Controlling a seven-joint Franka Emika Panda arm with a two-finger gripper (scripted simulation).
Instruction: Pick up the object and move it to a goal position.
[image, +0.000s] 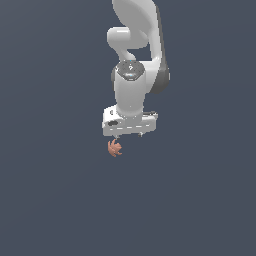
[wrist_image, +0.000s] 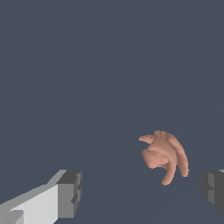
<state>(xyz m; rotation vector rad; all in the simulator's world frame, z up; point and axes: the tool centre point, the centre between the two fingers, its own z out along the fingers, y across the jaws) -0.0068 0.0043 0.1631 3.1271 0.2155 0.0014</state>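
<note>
I have the tool (wrist_image: 142, 192) standing wide apart, nothing gripped between its fingers. In the wrist view one grey-tipped finger (wrist_image: 70, 194) sits on a white arm of the tool, and the other finger (wrist_image: 213, 189) shows only at the frame edge. The object (wrist_image: 165, 156), a small orange-brown lump with curling, finger-like lobes, lies between the two fingers but much nearer the second one, and it touches neither.

From the exterior view I see the tool (image: 129, 134) pointing down under the white wrist body, its fingertips barely poking out beneath the flat white hand. The object (image: 115, 148) sits just below the tool, toward the exterior view's left end of it, close beneath one fingertip; I cannot tell whether there is a gap there.

Above the tool the white arm (image: 134, 60) rises out of the frame. Around the object there is only plain dark blue-grey worktop (image: 50, 200), uniform in both views.
</note>
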